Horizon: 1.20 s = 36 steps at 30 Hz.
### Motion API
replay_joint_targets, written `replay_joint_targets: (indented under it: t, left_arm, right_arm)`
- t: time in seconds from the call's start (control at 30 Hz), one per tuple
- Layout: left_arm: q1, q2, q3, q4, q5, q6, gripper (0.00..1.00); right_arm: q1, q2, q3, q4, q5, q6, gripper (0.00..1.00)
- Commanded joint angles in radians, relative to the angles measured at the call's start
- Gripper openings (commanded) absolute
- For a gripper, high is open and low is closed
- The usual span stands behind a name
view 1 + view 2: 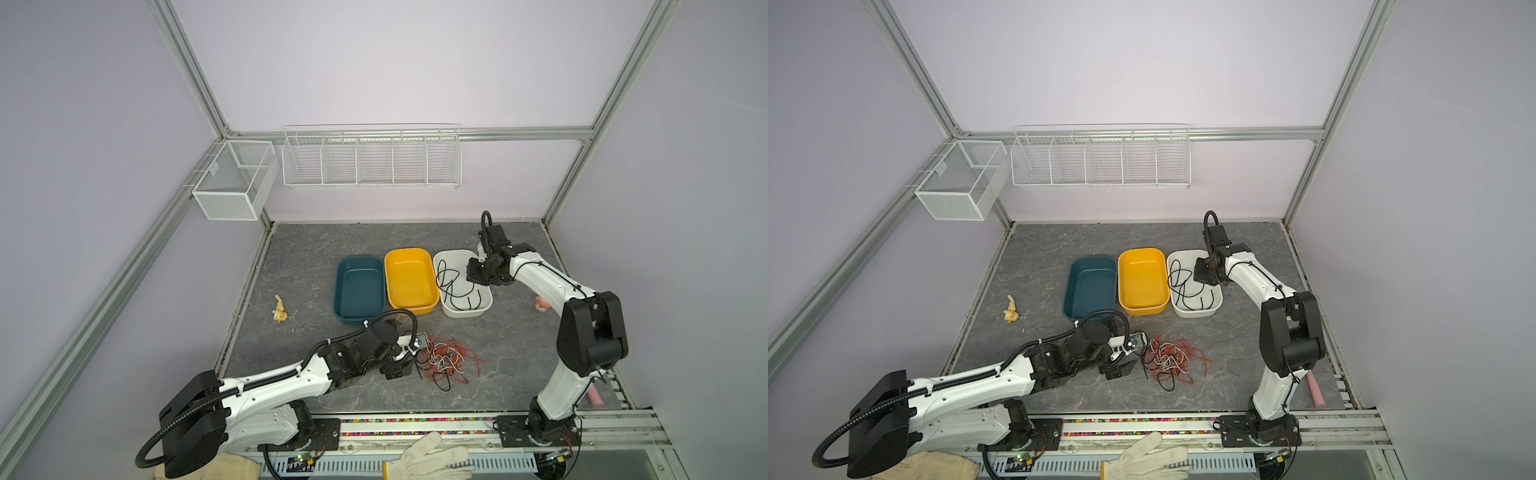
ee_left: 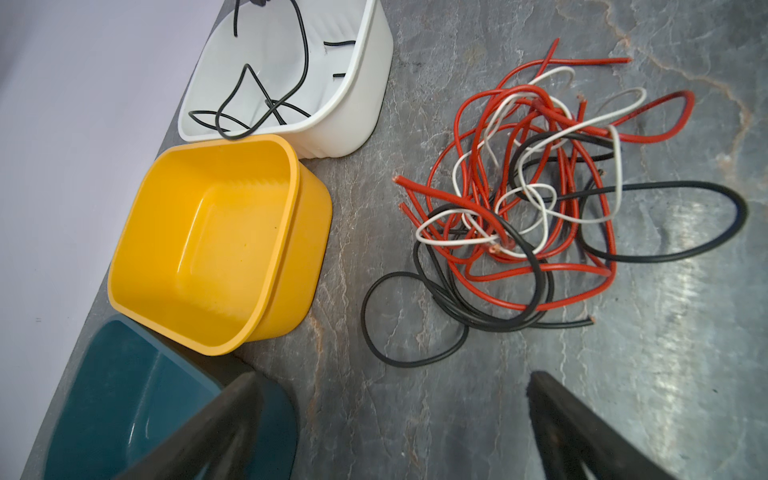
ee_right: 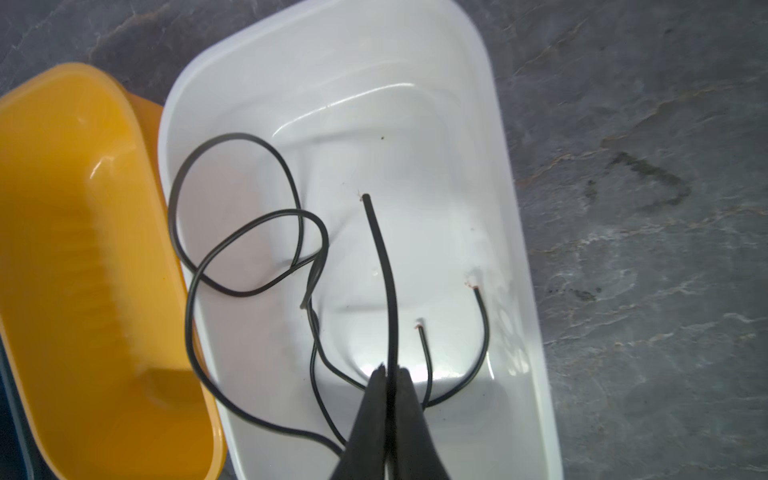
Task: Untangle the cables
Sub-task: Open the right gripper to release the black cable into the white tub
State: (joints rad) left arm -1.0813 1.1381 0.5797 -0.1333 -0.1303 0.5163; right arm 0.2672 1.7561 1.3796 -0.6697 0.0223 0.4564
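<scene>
tangled red, white, black cables (image 2: 519,195), heaped

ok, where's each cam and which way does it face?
Top views: high at the front, looking down at the table; left arm, right arm show.
Left wrist: low, facing the tangle; open left pincer shows.
Right wrist: above the white tub, looking in; right pincer shut on a black cable.
Shared by wrists: white tub, yellow tub.

The cell is enclosed by pale lilac walls (image 1: 395,62) and framed with aluminium profiles (image 1: 195,75). A grey marbled tabletop (image 1: 316,249) is lit evenly. A white wire rack (image 1: 372,162) is hung above its back edge; a white mesh basket (image 1: 232,187) is mounted near its back left corner.
</scene>
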Motion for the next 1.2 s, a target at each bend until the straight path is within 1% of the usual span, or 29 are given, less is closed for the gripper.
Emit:
replay_joint_targets:
  t: [0.0, 0.17, 0.3, 0.47, 0.63, 0.73, 0.8, 0.93, 1.17]
  left_arm:
    - [-0.006, 0.000, 0.029, -0.009, 0.010, 0.006, 0.99]
    - [-0.005, 0.001, 0.031, -0.012, 0.010, 0.007, 0.99]
    - [-0.006, 0.000, 0.028, -0.012, 0.005, 0.008, 0.99]
    - [-0.007, 0.002, 0.028, -0.011, 0.005, 0.007, 0.99]
    - [-0.007, 0.010, 0.029, -0.012, 0.006, 0.007, 0.99]
    - [-0.008, 0.007, 0.028, -0.010, 0.005, 0.007, 0.99]
    - [-0.008, 0.006, 0.026, -0.010, 0.004, 0.008, 0.99]
    - [-0.008, 0.008, 0.026, -0.010, 0.002, 0.010, 0.99]
    - [-0.008, 0.008, 0.022, -0.009, -0.002, 0.008, 0.99]
  right_arm:
    - [-0.013, -0.067, -0.001, -0.024, 0.054, 0.007, 0.07]
    - [-0.008, -0.027, 0.021, -0.051, 0.077, 0.001, 0.07]
    - [0.016, 0.034, 0.033, -0.054, 0.097, -0.010, 0.07]
    - [0.048, 0.064, 0.033, -0.036, 0.103, -0.014, 0.07]
    - [0.065, 0.112, 0.074, -0.075, 0.088, -0.022, 0.07]
    - [0.065, 0.118, 0.074, -0.083, 0.063, -0.018, 0.07]
    - [0.067, 0.127, 0.078, -0.092, 0.027, -0.027, 0.07]
    - [0.074, 0.140, 0.095, -0.136, 0.018, -0.042, 0.10]
    - [0.078, 0.101, 0.101, -0.166, -0.005, -0.059, 0.18]
